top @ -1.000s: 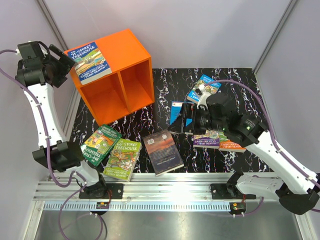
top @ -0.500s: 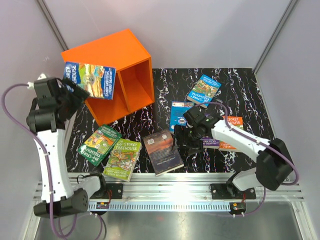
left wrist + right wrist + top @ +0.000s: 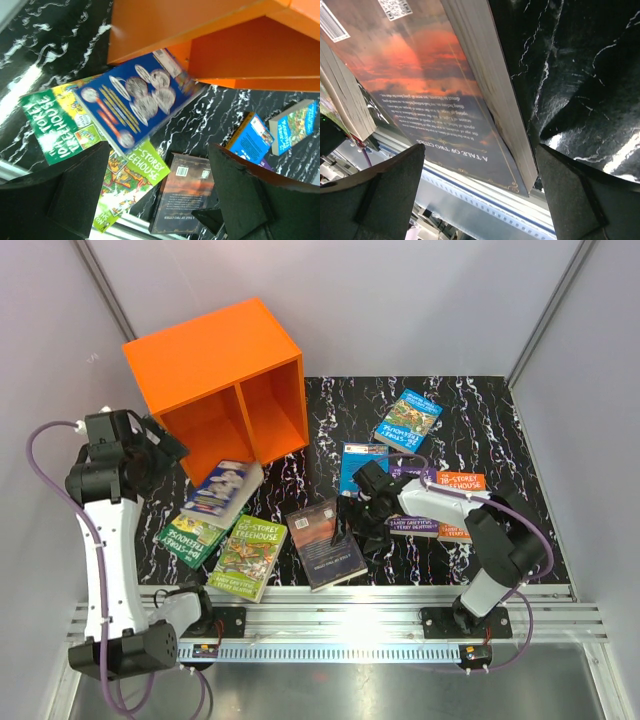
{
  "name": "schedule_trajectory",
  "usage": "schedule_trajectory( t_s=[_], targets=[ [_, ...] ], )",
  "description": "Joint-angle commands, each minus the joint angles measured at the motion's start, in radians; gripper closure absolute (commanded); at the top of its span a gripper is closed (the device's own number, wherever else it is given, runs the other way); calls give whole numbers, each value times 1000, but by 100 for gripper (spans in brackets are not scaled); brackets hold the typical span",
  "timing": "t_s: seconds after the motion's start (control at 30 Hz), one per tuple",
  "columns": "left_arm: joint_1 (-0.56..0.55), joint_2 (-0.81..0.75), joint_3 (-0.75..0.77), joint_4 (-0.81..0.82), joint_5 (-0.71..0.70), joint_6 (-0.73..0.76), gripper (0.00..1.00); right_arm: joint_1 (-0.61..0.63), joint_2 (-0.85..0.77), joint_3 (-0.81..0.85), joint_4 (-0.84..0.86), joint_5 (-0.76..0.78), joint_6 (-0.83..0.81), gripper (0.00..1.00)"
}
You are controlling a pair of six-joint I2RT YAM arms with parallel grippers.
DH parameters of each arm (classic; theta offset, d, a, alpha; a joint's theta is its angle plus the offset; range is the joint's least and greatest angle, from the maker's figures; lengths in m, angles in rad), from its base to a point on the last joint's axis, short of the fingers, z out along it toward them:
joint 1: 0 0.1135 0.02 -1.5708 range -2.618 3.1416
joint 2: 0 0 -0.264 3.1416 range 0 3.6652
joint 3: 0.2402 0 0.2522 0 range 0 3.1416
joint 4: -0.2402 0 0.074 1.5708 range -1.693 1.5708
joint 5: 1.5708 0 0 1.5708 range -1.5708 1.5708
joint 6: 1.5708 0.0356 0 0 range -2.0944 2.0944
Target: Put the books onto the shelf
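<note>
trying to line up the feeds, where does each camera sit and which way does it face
Top external: fixed above and behind the bases, looking down on the table, orange shelf and scattered books; both arms show.
Left wrist: on the left arm, facing down past the open left gripper at a blue book by the shelf's front; its two fingers and a right gripper fingertip show.
Right wrist: low over the table, facing the dark book close up; only the open right gripper shows.
Shared: all three views show the dark book.

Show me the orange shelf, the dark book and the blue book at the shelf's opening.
orange shelf (image 3: 210,350): top view, its top panel.
dark book (image 3: 325,545): top view, cover centre.
blue book (image 3: 132,102): left wrist view, cover centre.
</note>
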State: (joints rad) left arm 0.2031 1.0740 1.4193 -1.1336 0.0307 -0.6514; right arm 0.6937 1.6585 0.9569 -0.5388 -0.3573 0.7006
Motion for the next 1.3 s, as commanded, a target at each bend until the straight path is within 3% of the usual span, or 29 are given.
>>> schedule_trajectory(
  t_s=[0.0, 0.23, 0.37, 0.5, 0.63, 0.73, 0.87, 0.97, 1.1, 1.13, 1.2, 1.23, 1.27],
  targets=[
    [-13, -96, -103, 77, 84, 4, 14, -6, -22, -36, 108, -41, 16, 0],
    [-132, -331, -462, 202, 210, -37, 14, -3, 26, -108, 175, -51, 51, 0],
    [-313, -397, -687, 355, 296, -114, 14, -3, 75, -152, 316, -91, 95, 0],
    [-485, -388, -847, 500, 282, -200, 14, 1, 121, -175, 393, -100, 125, 0],
    [-699, -234, -921, 589, 190, -270, 14, 10, 168, -187, 438, -94, 151, 0],
    [-827, -50, -890, 667, 92, -301, 14, 18, 169, -193, 456, -57, 174, 0],
    [-880, 212, -847, 768, 40, -313, 14, 23, 161, -213, 494, -9, 223, 4],
    [-881, 410, -861, 940, 151, -317, 17, 27, 181, -236, 595, -12, 284, 9],
    [-927, 526, -890, 1101, 222, -346, 19, 56, 245, -248, 761, -55, 390, 35],
    [-945, 524, -908, 1151, 247, -358, 20, 62, 271, -247, 816, -72, 404, 51],
    [-950, 514, -930, 1205, 274, -373, 20, 73, 285, -244, 870, -89, 434, 66],
    [-953, 503, -950, 1244, 287, -387, 20, 73, 284, -242, 898, -97, 438, 82],
    [-955, 473, -961, 1265, 310, -393, 20, 76, 281, -242, 908, -114, 438, 89]
  ],
)
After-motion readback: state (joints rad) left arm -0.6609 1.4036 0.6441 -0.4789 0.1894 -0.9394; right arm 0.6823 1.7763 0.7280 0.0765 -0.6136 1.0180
